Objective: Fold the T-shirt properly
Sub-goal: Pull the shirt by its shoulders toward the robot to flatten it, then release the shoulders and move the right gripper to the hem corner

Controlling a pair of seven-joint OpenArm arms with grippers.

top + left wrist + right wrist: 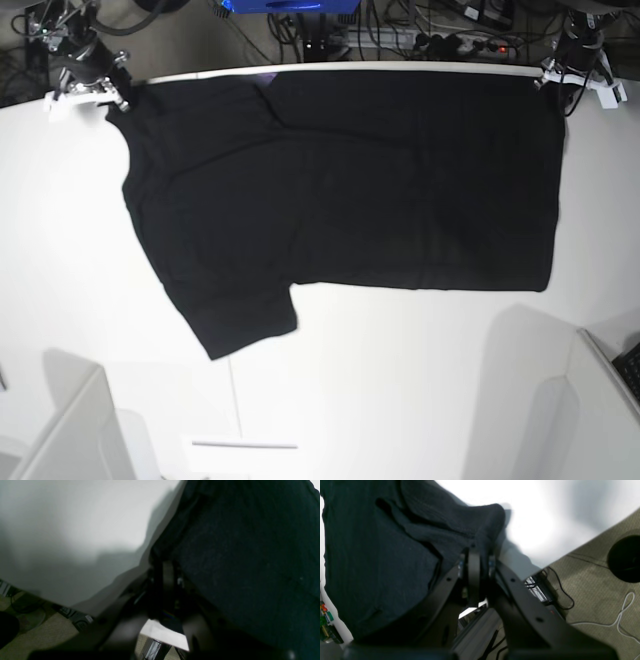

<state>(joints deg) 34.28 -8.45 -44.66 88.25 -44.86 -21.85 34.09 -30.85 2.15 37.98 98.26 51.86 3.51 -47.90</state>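
Observation:
The black T-shirt (340,190) lies spread flat on the white table (400,380), plain side up. Its far edge runs along the table's far edge, and one sleeve (240,320) points toward the near left. My right gripper (108,93) is at the far left corner, shut on the shirt's edge. In the right wrist view my right gripper (480,560) pinches a raised fold of the T-shirt (382,555). At the far right corner my left gripper (549,78) is shut on the cloth. Up close my left gripper (169,573) clamps the T-shirt (250,567).
Beyond the table's far edge lie cables and a power strip (460,42) on the carpet, plus a blue object (290,5). White panels stand at the near left (60,430) and near right (590,400) corners.

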